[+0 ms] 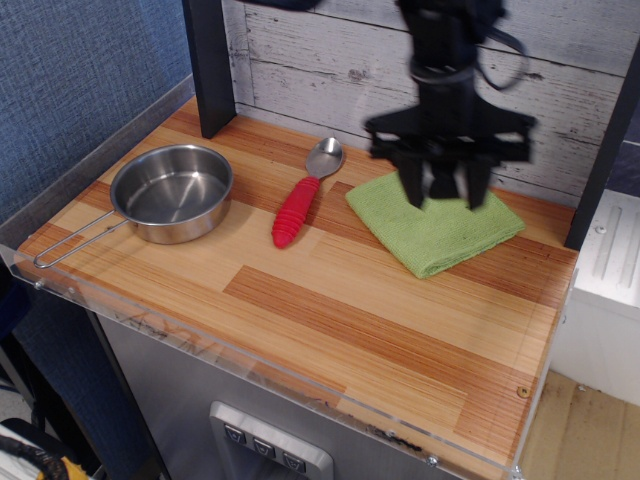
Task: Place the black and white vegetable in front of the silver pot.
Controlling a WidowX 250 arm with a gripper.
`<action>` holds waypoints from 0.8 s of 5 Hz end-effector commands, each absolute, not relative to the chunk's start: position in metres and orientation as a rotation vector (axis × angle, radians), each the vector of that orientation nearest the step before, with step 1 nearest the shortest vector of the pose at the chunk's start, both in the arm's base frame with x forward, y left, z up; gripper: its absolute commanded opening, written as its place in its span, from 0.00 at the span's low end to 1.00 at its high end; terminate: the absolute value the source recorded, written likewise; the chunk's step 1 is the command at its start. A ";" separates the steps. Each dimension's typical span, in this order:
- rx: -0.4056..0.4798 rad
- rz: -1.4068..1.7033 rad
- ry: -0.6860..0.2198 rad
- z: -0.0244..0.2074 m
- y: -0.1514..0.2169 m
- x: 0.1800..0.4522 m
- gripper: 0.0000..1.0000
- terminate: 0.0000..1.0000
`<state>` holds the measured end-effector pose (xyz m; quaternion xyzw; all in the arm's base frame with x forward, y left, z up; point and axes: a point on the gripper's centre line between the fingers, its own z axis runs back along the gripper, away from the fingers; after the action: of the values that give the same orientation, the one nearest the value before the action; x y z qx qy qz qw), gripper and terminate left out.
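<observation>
Gripper (446, 190) up above the green cloth (436, 220) near the back right corner, fingers clamped on the vegetable (444, 186), barely visible. Pot (172, 191) near the left edge, spoon (303, 196) mid-back.

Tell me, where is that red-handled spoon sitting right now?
The red-handled spoon lies on the wooden table, between the silver pot to its left and the green cloth to its right, bowl end toward the back wall.

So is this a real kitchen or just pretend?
Probably a pretend kitchen set up for a robot: a small wooden counter holding a silver pot, a red-handled spoon and a green cloth.
</observation>
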<state>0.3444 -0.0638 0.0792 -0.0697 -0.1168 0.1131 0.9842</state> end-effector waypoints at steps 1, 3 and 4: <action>-0.134 0.346 -0.368 0.117 -0.002 0.361 0.00 0.00; -0.115 0.471 -0.370 0.110 0.060 0.372 0.00 0.00; -0.102 0.531 -0.368 0.104 0.089 0.370 0.00 0.00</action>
<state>0.3720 0.0898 0.0865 -0.0488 -0.1547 0.2645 0.9506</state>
